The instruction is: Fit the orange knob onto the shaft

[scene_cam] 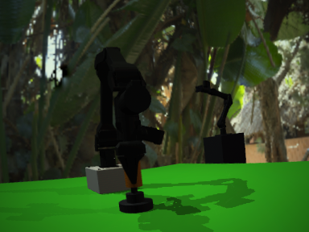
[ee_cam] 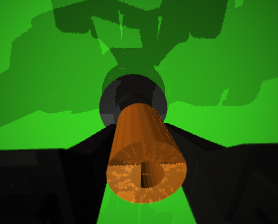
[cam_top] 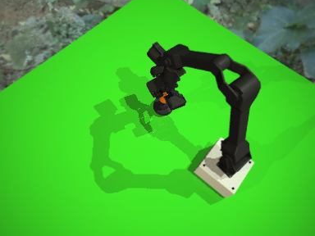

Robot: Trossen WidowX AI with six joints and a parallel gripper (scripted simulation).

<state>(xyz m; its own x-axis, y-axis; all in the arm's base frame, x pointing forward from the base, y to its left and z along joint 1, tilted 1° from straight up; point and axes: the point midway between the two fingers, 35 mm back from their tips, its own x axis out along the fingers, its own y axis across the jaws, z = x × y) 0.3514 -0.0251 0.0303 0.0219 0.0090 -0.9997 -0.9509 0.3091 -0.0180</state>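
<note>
The orange knob (cam_top: pixel 163 98) (scene_cam: pixel 139 178) (ee_cam: pixel 140 130) is upright between the fingers of my gripper (cam_top: pixel 165 97) (scene_cam: pixel 134 179) (ee_cam: pixel 139 128), which is shut on it. In the wrist view the knob's near end faces the camera and shows its hole, partly dark inside. The round dark pedestal (cam_top: pixel 162 110) (scene_cam: pixel 136 205) (ee_cam: pixel 108 106) is directly below. In the exterior view the knob's lower end is above the pedestal, with a short piece of the dark shaft (scene_cam: pixel 133 190) showing between them. Whether the shaft's tip is inside the knob is hidden. The shaft's flat side does not show.
The arm's pale base block (cam_top: pixel 213 176) (scene_cam: pixel 106 180) stands on the green surface (cam_top: pixel 61 168) (scene_cam: pixel 249 217), away from the pedestal. A dark block (scene_cam: pixel 224 148) with a small dark arm on it shows at the back right in the exterior view. Arm shadows lie around the pedestal.
</note>
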